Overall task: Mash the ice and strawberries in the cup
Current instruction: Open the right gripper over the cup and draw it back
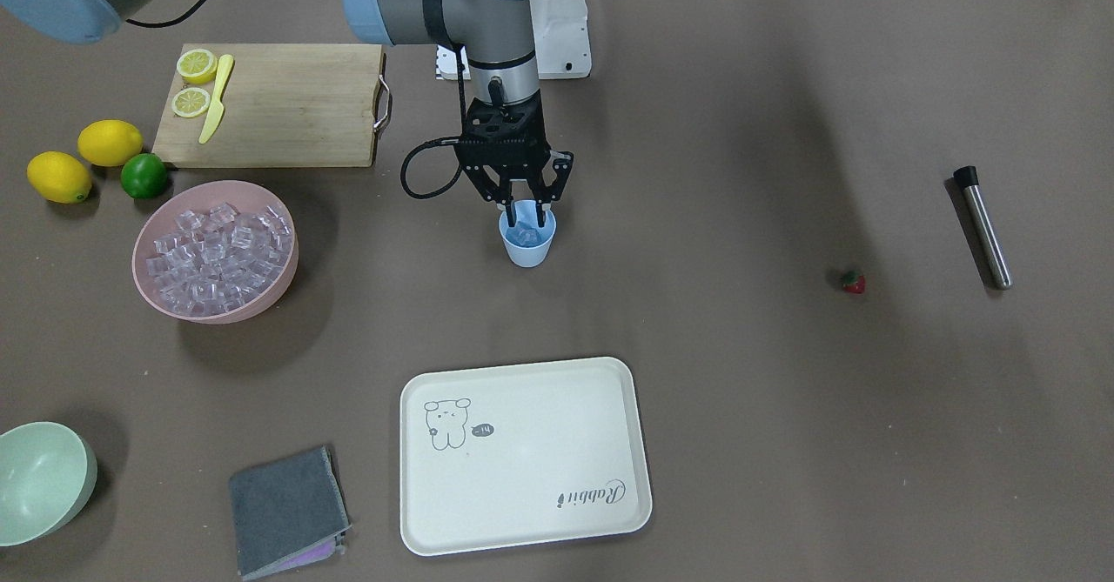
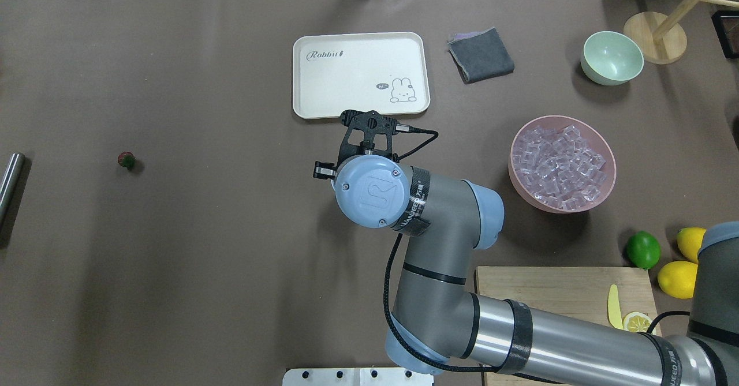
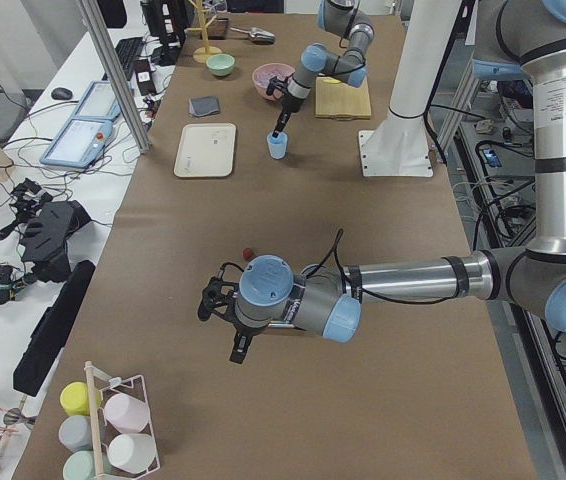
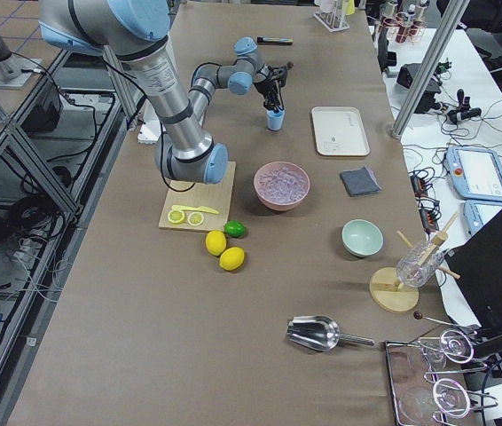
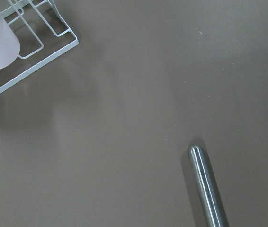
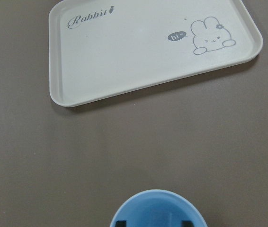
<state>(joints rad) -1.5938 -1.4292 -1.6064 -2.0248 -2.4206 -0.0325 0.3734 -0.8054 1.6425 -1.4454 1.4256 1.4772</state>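
The cup (image 6: pixel 157 210), mid-table, looks light and easy to tip. The right gripper (image 1: pixel 526 214) hangs with jaws released, tips inside above slippery ice (image 1: pixel 525 236). The strawberry (image 1: pixel 854 282), toward the table's left end, is probably soft, so pinch its sides gently. The left gripper is open.

Front view faces robot; overhead looks forward; both share tray (image 1: pixel 522 469).

site: robotics lab | evidence: 2 UR5e arms (image 3: pixel 403 275) at brown-covered table (image 3: pixel 393 400), aluminium frame posts (image 3: pixel 113 75), teach pendants (image 3: pixel 78 125), loose cables (image 3: pixel 8 155) on side bench (image 3: pixel 38 115)
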